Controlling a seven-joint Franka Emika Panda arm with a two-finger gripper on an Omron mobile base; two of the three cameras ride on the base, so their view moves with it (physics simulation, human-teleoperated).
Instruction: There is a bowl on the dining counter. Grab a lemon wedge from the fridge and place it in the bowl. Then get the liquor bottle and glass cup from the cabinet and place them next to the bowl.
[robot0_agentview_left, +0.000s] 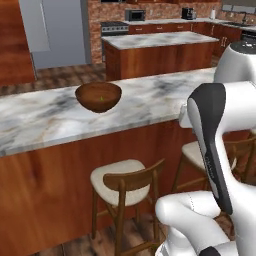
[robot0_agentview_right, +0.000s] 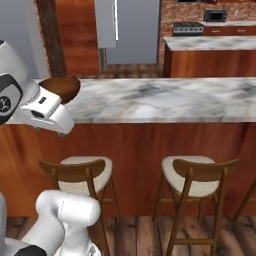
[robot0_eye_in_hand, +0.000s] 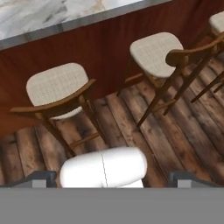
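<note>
Claw (robot0_eye_in_hand: 111, 177) hangs low in front of the counter with its two dark tips spread wide apart at the bottom of the hand view, nothing between them, and it looks down at the wooden floor (robot0_eye_in_hand: 175, 131) and two cream-seated stools (robot0_eye_in_hand: 54, 83) tucked against the reddish-brown panel. Up above and behind that, well apart from the claw, the bowl (robot0_agentview_left: 98, 96) sits upright on the marble tabletop (robot0_agentview_left: 150, 100) of the dining counter, toward its left part in the left base view. Inside the bowl there is a tiny yellow-green speck, the lemon wedge (robot0_agentview_left: 102, 98), lying at the bottom; it is too small to make out its shape. From the right base view the bowl's near side is cut off by the white arm, so only its upper right part peeks out past the arm. The fridge (robot0_agentview_left: 55, 30) stands grey at the back left, its top cropped by the frame edge. A second marble island (robot0_agentview_left: 160, 40) stands beyond the dining counter. In the hand view only a strip of the marble edge shows at the top, and the bowl lies outside that picture.
</note>
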